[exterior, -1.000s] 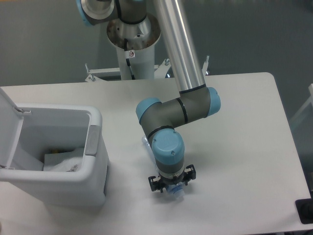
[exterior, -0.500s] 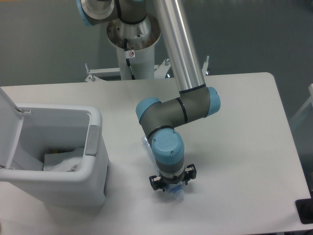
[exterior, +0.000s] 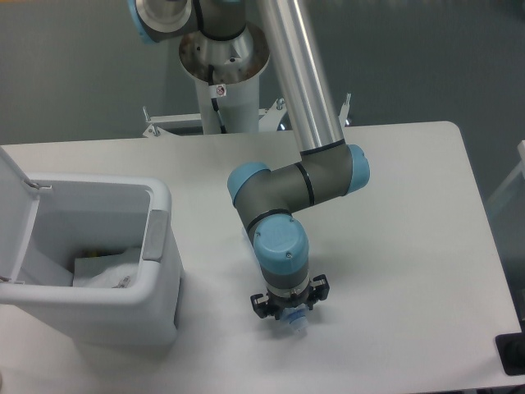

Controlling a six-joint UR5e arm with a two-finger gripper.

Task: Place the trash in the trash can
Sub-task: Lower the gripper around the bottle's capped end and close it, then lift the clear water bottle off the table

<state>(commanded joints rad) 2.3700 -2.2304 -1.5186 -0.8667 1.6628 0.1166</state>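
Note:
The crushed clear bluish bottle [exterior: 298, 325] lies on the white table, mostly hidden under the arm. One end shows below the gripper and another clear bit [exterior: 244, 239] shows beside the forearm. My gripper [exterior: 289, 317] points straight down right over the bottle. Its black fingertips show on either side of the bottle's end, and the jaws are partly closed. The white trash can [exterior: 160, 275] stands at the left with its lid [exterior: 15, 205] swung open. The flat clear packet [exterior: 107, 271] lies inside it.
The arm's base column [exterior: 223, 90] stands at the table's back edge. The table's front edge runs just below the gripper. A dark object [exterior: 512, 355] sits at the far right front corner.
The gripper has stayed in place over the bottle. The bottle, the can and the packet have not moved.

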